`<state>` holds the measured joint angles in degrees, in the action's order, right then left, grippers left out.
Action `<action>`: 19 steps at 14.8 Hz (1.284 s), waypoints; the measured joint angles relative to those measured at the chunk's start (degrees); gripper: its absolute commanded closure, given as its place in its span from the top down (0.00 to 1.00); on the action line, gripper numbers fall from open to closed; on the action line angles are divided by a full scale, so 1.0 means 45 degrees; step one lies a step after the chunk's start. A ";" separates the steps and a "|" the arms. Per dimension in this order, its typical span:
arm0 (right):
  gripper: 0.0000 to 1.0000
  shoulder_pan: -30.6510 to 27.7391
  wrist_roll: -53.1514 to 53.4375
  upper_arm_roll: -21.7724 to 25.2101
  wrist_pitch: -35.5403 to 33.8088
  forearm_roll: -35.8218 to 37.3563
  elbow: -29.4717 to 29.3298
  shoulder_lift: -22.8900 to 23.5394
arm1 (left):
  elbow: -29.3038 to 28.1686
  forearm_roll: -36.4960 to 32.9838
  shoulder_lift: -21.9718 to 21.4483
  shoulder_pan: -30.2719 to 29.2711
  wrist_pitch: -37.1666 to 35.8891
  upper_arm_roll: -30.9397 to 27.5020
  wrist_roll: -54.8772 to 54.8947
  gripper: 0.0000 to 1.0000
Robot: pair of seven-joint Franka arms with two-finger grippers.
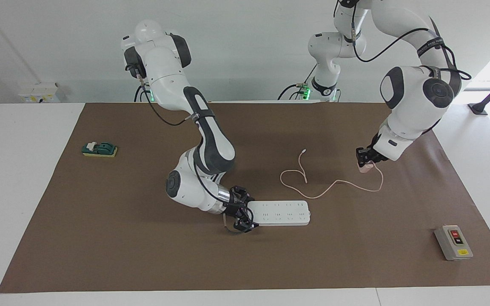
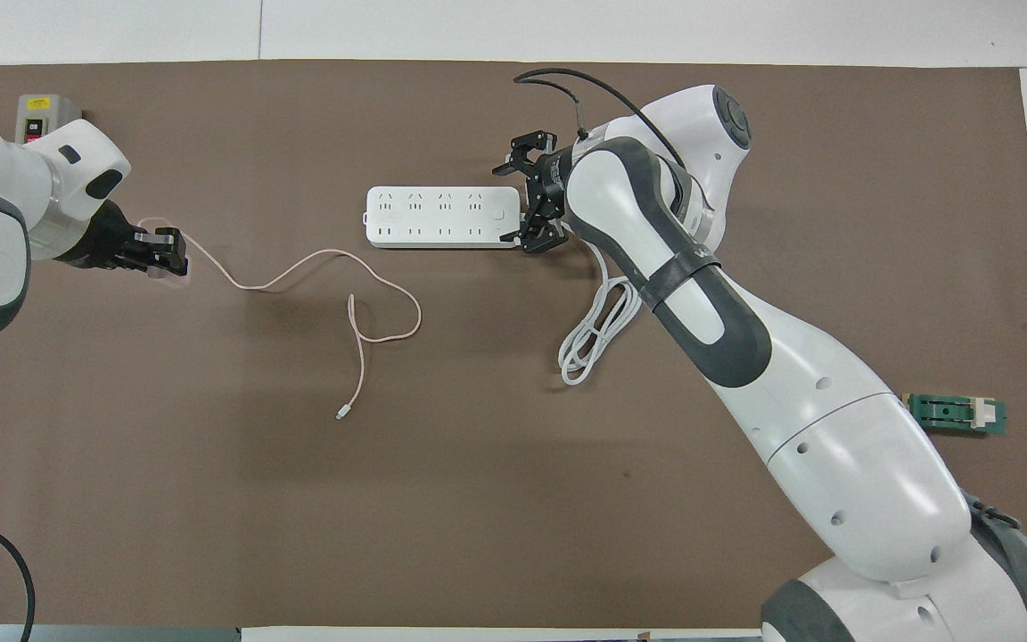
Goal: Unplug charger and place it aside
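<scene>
The pale pink charger (image 1: 367, 167) is out of the power strip and sits in my left gripper (image 1: 363, 161), which is shut on it well above the mat toward the left arm's end of the table. It does not touch the mat. Its thin pink cable (image 1: 313, 193) trails loosely across the mat, also in the overhead view (image 2: 326, 263). The long white power strip (image 1: 280, 212) lies flat, with no plug in its sockets (image 2: 433, 217). My right gripper (image 1: 247, 212) is open at the strip's end.
A grey switch box (image 1: 453, 242) stands farther from the robots at the left arm's end (image 2: 36, 116). A green part on a yellow pad (image 1: 99, 149) lies at the right arm's end. The strip's thick white cord (image 2: 598, 330) is coiled under the right arm.
</scene>
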<state>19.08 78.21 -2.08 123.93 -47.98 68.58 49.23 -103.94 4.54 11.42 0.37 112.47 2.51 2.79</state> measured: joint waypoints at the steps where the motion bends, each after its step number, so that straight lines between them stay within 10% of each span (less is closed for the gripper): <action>1: 1.00 -0.0031 0.0045 0.0205 -0.0242 0.0058 0.0062 -0.0429 | -0.0676 0.0028 0.0001 -0.0167 0.0549 0.0004 0.0234 1.00; 9: 1.00 -0.0791 -0.0573 0.1612 -0.4960 0.2843 0.0132 -0.2833 | -0.1058 0.0031 -0.0079 -0.2692 0.1151 -0.0080 0.2132 1.00; 19: 1.00 -0.3316 -1.2414 0.1677 -0.8376 0.7459 0.2013 -0.6644 | 0.3406 -0.0787 -0.1247 -0.2559 -0.3104 -0.0119 0.0603 1.00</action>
<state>4.16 22.35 5.46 86.24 -14.41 77.64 19.33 -88.61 1.00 5.81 -11.14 98.51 1.98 5.51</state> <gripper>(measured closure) 0.000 0.000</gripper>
